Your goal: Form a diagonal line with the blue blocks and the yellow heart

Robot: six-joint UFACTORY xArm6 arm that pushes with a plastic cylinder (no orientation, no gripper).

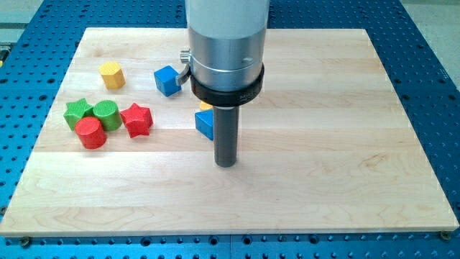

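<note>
Broadly, the pale wooden table (323, 108) carries everything. My tip (226, 164) rests just right of the blue triangular block (205, 124), with a yellow block (205, 106), mostly hidden, behind it. The blue cube (167, 80) sits toward the view's top-left. As end effector, the rod holds nothing.

A robotics lab or test bench is showing here. A pale wooden board (302, 187) is lying on a blue metal table (431, 43) drilled with a regular grid of small holes, the kind of mounting surface found in labs. A silver and white robot arm (227, 43) is reaching down from the view's top, ending in a dark rod; my tip (226, 164) is resting on the board. Small toy-like coloured blocks are sitting to the view's left of my tip, among them a red star (136, 119) and a green cylinder (106, 114).
</note>
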